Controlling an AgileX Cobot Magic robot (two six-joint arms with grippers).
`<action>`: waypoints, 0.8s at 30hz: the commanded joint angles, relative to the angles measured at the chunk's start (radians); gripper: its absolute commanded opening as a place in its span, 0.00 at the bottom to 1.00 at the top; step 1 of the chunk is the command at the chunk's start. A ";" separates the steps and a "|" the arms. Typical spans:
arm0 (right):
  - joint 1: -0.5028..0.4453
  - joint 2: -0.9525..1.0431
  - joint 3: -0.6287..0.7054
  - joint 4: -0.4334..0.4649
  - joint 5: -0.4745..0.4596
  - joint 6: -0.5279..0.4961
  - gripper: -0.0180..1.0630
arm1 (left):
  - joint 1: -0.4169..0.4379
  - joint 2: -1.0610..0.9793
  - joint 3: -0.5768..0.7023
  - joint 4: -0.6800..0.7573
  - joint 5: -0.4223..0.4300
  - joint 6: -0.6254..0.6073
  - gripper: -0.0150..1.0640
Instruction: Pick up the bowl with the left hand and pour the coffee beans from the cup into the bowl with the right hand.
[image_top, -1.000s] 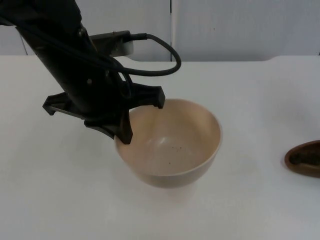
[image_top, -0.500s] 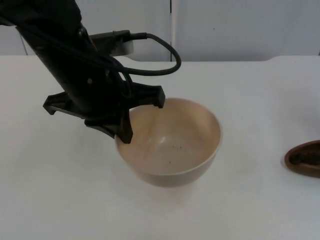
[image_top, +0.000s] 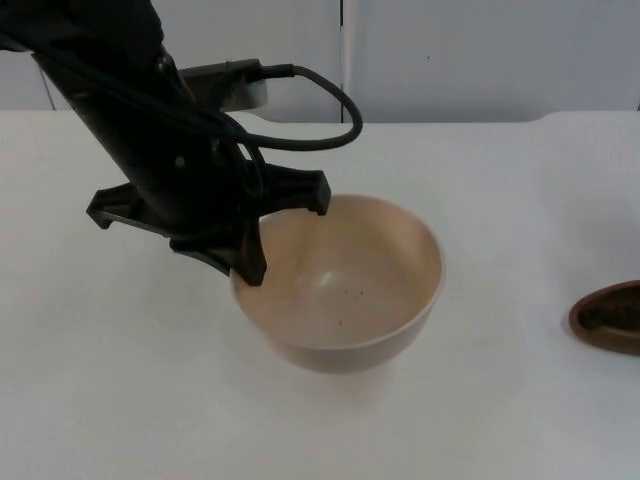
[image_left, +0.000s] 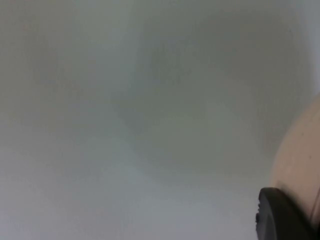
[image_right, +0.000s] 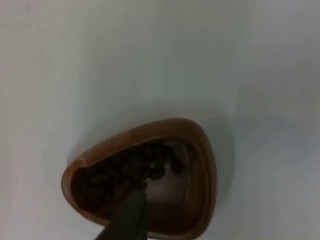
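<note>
A beige bowl (image_top: 345, 295) is held above the white surface's middle; the left gripper (image_top: 255, 262) clamps the bowl's near-left rim. Well apart at right sits a brown cup (image_right: 145, 180) of beans (image_right: 125, 172), right gripper (image_right: 127, 220) just above it, grip unclear.

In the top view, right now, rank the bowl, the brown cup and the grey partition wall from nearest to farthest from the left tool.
1. Bowl: the left tool is at its rim.
2. Grey partition wall: behind, past the table's far edge.
3. Brown cup: far off at the table's right edge.
</note>
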 joint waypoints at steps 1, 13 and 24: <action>-0.006 0.022 0.002 -0.001 -0.023 0.001 0.94 | -0.007 -0.003 -0.008 -0.014 -0.004 -0.005 0.01; -0.006 0.146 0.002 -0.003 -0.094 0.011 0.90 | -0.007 -0.003 -0.008 -0.012 -0.002 -0.005 0.01; -0.006 0.187 0.002 -0.003 -0.141 0.011 0.83 | -0.007 -0.003 -0.008 -0.012 -0.013 -0.005 0.01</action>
